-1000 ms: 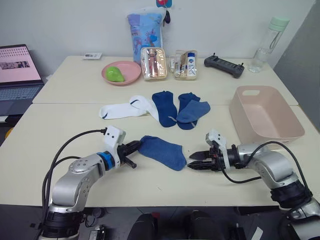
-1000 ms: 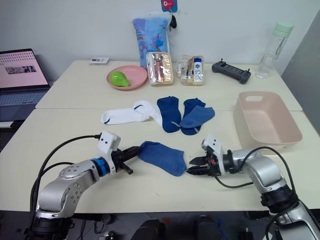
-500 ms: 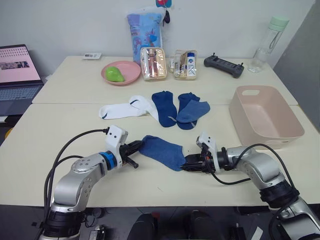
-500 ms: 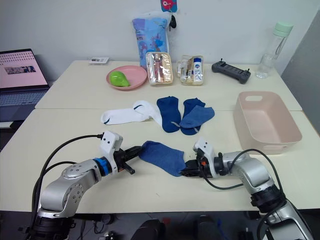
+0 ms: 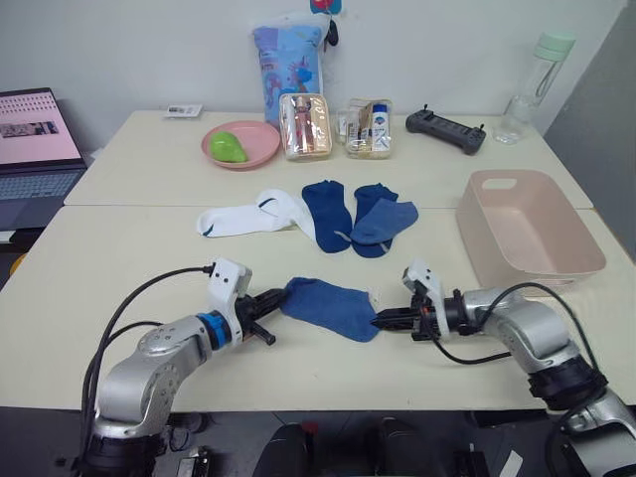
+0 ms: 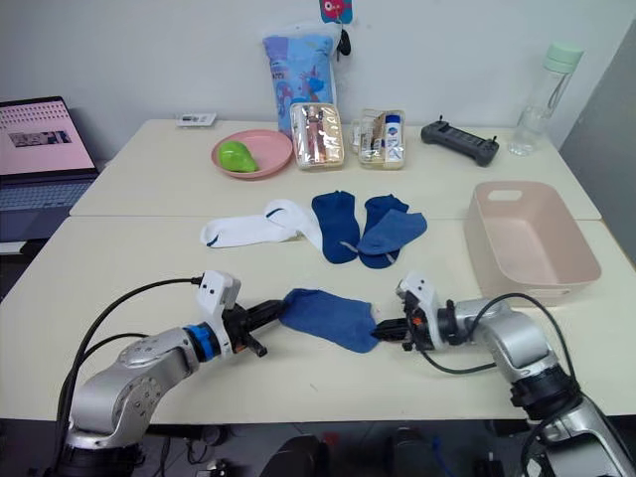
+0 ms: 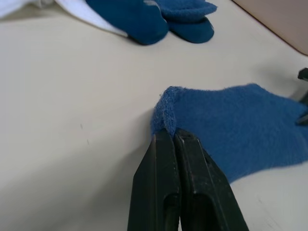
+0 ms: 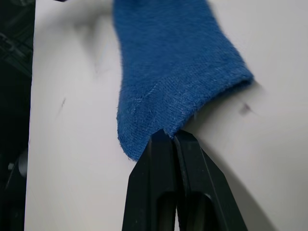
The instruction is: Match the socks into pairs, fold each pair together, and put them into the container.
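Note:
A dark blue sock point(image 5: 328, 306) lies stretched near the table's front edge, held at both ends. My left gripper point(image 5: 279, 302) is shut on its left end, and the left wrist view shows the fingers point(image 7: 163, 149) pinching the sock's point(image 7: 240, 130) edge. My right gripper point(image 5: 383, 320) is shut on its right end point(image 8: 168, 72). Further back lie two white socks point(image 5: 248, 215) and three dark blue socks point(image 5: 355, 220), overlapping. The pale pink container point(image 5: 571, 261) stands at the right.
Along the back are a pink plate point(image 5: 260, 147) with a green fruit, two clear pouches point(image 5: 338, 126), a blue bag point(image 5: 287, 55), a black controller point(image 5: 444, 131) and a bottle point(image 5: 529, 87). A laptop point(image 5: 35, 154) sits at the far left.
My right gripper was open beside the sock's right end; it reached in and is now shut on it. The sock lies straighter between both grippers. The left gripper kept its hold.

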Robot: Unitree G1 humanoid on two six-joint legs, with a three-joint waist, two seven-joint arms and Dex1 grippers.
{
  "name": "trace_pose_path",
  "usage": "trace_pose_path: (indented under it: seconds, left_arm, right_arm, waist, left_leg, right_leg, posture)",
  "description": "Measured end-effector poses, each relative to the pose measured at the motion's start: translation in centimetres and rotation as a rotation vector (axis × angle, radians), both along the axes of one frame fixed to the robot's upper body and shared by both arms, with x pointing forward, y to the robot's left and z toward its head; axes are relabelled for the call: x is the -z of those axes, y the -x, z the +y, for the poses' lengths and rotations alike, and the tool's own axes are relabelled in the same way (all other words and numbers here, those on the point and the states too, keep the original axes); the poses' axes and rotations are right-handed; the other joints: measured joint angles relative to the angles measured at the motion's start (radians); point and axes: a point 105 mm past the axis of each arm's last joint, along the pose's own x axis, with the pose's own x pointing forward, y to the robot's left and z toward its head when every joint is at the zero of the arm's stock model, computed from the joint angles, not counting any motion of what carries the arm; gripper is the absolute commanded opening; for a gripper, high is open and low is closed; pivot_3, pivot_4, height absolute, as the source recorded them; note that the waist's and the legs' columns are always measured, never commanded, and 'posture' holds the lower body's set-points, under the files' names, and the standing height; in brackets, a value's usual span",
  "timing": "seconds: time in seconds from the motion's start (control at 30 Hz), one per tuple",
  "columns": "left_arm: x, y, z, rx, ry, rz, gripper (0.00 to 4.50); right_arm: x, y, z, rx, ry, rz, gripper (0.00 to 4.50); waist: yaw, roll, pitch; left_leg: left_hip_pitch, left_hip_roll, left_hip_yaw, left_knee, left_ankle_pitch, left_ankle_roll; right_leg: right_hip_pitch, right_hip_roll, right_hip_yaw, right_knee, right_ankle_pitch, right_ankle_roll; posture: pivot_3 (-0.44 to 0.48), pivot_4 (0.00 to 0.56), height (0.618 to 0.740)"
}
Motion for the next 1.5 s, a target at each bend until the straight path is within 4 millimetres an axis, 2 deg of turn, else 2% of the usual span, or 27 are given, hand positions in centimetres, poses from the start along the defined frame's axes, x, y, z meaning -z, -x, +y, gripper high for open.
trace_pose_path:
  seconds: [0.13,0.37,0.5,0.53,0.57,0.7,0.77,0.83,0.93,0.97,1.03,1.17,1.2,1.3,1.4,1.43,1.5]
  left_arm:
    - [0.3,1.2,-2.0,-0.028,0.124,0.043,0.00]
    - [0.7,1.2,-3.0,-0.101,0.159,0.067,0.00]
    - [1.3,1.5,-3.1,-0.110,0.143,0.086,0.00]
    - [1.4,1.4,-3.0,-0.120,0.138,0.087,0.40]
    - [1.3,1.4,-2.8,-0.126,0.140,0.086,0.60]
    - [0.8,1.8,-1.8,-0.140,0.133,0.071,1.87]
    - [0.4,2.0,-1.3,-0.133,0.119,0.055,2.50]
    - [-0.4,2.3,-0.1,-0.069,0.020,0.021,2.50]
    - [-3.4,1.1,1.1,-0.033,-0.047,-0.130,2.52]
    - [-4.3,0.6,0.8,-0.009,-0.061,-0.186,2.12]
    - [-4.9,-0.4,-0.3,0.080,-0.108,-0.265,1.61]
    - [-3.1,-1.0,-2.7,0.225,-0.119,-0.261,0.32]
    - [-2.8,-1.0,-2.8,0.238,-0.122,-0.259,0.01]
    - [-1.1,-1.6,-3.2,0.290,-0.190,-0.248,0.01]
    - [1.7,-2.1,-3.1,0.293,-0.249,-0.187,0.01]
    - [2.0,-2.2,-2.9,0.283,-0.247,-0.186,0.01]
    - [2.0,-2.2,-2.9,0.282,-0.248,-0.187,0.01]
  right_arm:
    - [-1.8,-1.1,-1.0,-0.025,0.025,-0.058,0.05]
    - [-0.8,-0.8,-1.4,-0.080,0.060,-0.020,0.05]
    - [-0.7,-0.8,-1.4,-0.098,0.070,-0.030,0.96]
    - [-0.7,-0.8,-1.4,-0.097,0.071,-0.035,1.29]
    - [-0.6,-0.9,-1.4,-0.091,0.074,-0.046,1.67]
    - [-0.9,-1.4,-2.4,-0.014,0.062,-0.087,3.08]
    - [-1.5,-1.7,-2.6,0.005,0.051,-0.114,3.13]
    - [-2.9,-1.9,-2.4,0.016,0.029,-0.179,3.13]
    - [-4.9,-2.2,-1.0,0.002,-0.032,-0.302,2.49]
    - [-5.2,-2.2,0.0,-0.018,-0.060,-0.339,2.15]
    - [-5.1,-2.0,2.2,-0.060,-0.095,-0.394,1.38]
    - [-3.6,-1.5,4.8,-0.094,-0.123,-0.416,0.01]
    - [-3.4,-1.5,4.8,-0.093,-0.122,-0.414,0.00]
    - [-2.4,-2.0,4.7,-0.057,-0.098,-0.438,0.00]
    - [0.9,-0.6,4.9,-0.069,-0.071,-0.377,0.00]
    - [1.9,-0.2,4.4,-0.060,-0.062,-0.360,0.00]
    - [1.8,-0.3,3.8,-0.071,-0.032,-0.396,0.00]
  waist:
    - [0.000,0.000,0.000]
    - [0.008,-0.001,0.000]
    - [0.008,0.000,0.000]
    - [0.008,0.000,0.000]
    - [0.009,0.000,0.000]
    - [0.011,0.000,0.000]
    - [0.011,0.000,0.000]
    - [0.011,0.000,0.001]
    - [0.013,0.000,0.001]
    - [0.013,0.000,0.001]
    - [0.012,0.001,0.001]
    - [0.012,0.001,0.001]
    - [0.012,0.001,0.001]
    - [0.012,0.001,0.001]
    - [0.012,0.001,0.001]
    - [0.012,0.001,0.001]
    - [0.012,0.002,0.001]
  left_leg:
    - [0.001,0.000,-0.001,0.000,0.000,0.000]
    - [0.001,0.000,-0.001,0.000,0.000,0.000]
    - [0.001,0.000,-0.001,0.000,0.000,0.000]
    - [0.001,0.000,-0.001,0.000,0.000,0.000]
    - [0.001,0.000,-0.001,0.000,0.000,0.000]
    - [0.001,0.000,-0.001,0.000,0.000,0.000]
    - [0.001,0.000,-0.001,0.000,0.000,0.000]
    - [0.001,0.001,-0.001,-0.001,0.000,0.000]
    - [0.003,0.001,-0.001,-0.004,0.000,-0.001]
    - [0.003,0.001,-0.001,-0.004,0.000,-0.001]
    - [0.004,0.000,0.000,-0.006,0.000,-0.001]
    - [0.003,-0.001,0.000,-0.008,0.001,-0.002]
    - [0.003,0.000,0.000,-0.009,0.002,-0.003]
    - [0.003,0.000,-0.001,-0.011,0.001,-0.002]
    - [0.003,0.000,-0.001,-0.011,0.001,-0.001]
    - [0.002,0.000,-0.001,-0.011,0.001,-0.001]
    - [0.004,0.000,0.000,-0.011,0.001,-0.001]
  right_leg:
    - [0.002,0.000,-0.001,0.000,0.000,0.000]
    - [0.002,0.000,-0.001,-0.001,0.000,0.000]
    - [0.002,0.000,-0.001,-0.001,0.000,0.000]
    - [0.002,0.000,-0.001,-0.001,0.000,0.000]
    - [0.002,0.000,-0.001,-0.001,0.000,0.000]
    - [0.002,0.000,-0.001,-0.002,0.000,0.000]
    - [0.002,0.000,-0.001,-0.002,0.000,0.000]
    - [0.002,0.001,-0.001,-0.001,-0.001,-0.002]
    - [0.002,0.001,-0.002,-0.002,-0.001,-0.002]
    - [0.003,0.001,-0.002,-0.002,-0.001,-0.002]
    - [0.003,0.001,-0.001,-0.003,-0.001,-0.002]
    - [0.002,0.000,0.000,-0.006,-0.001,-0.002]
    - [0.002,0.000,-0.001,-0.007,-0.001,-0.002]
    - [0.003,0.000,-0.002,-0.009,-0.001,-0.002]
    - [0.003,0.001,-0.002,-0.010,-0.001,-0.002]
    - [0.003,0.000,-0.002,-0.011,-0.001,-0.002]
    - [0.004,0.000,-0.001,-0.011,0.000,-0.001]
  posture:
    - [0.000,0.150,0.740]
    - [0.000,0.150,0.740]
    - [0.000,0.150,0.740]
    - [0.000,0.150,0.740]
    - [0.000,0.150,0.740]
    - [0.000,0.150,0.740]
    - [0.000,0.150,0.740]
    - [0.000,0.150,0.740]
    - [0.000,0.150,0.740]
    - [0.000,0.150,0.740]
    - [0.000,0.150,0.740]
    - [0.000,0.150,0.740]
    - [0.000,0.150,0.740]
    - [0.000,0.150,0.740]
    - [0.000,0.150,0.740]
    - [0.000,0.150,0.740]
    - [0.000,0.150,0.740]
